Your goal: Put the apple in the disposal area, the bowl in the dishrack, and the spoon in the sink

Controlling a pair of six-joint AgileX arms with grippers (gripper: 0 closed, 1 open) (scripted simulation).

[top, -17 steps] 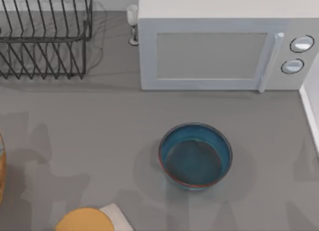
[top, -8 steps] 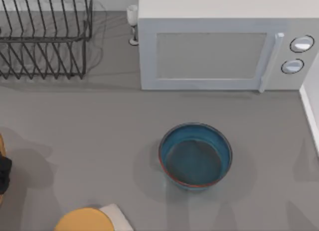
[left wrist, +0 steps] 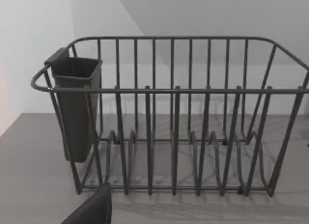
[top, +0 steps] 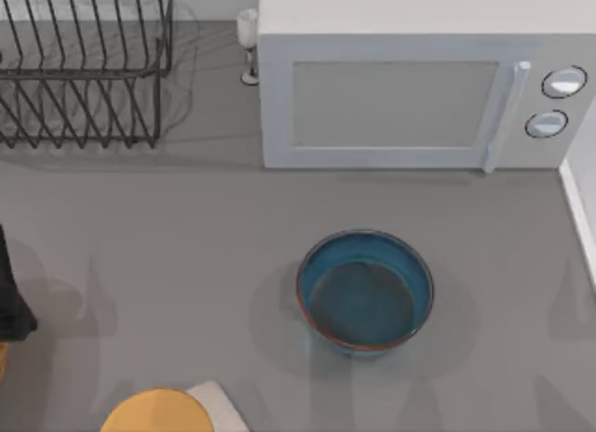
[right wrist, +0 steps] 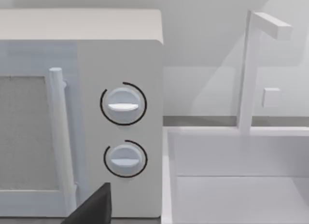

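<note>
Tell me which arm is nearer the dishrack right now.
Left. A dark part of the left arm sits at the table's left edge, below the dishrack, which its wrist camera faces. The right wrist camera faces the microwave and sink, far right.

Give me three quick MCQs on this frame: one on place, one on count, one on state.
1. Where does the bowl stand?
A. inside the dishrack
B. on the counter in front of the microwave
C. on top of the microwave

2. How many round knobs does the microwave have?
A. one
B. two
C. four

3. What state is the microwave door in?
A. shut
C. removed
B. wide open

Answers:
1 B: in the top view it sits on bare counter, below the microwave front, far from the dishrack.
2 B: two knobs, one above the other, right of the handle.
3 A: the door lies flush with the front.
</note>
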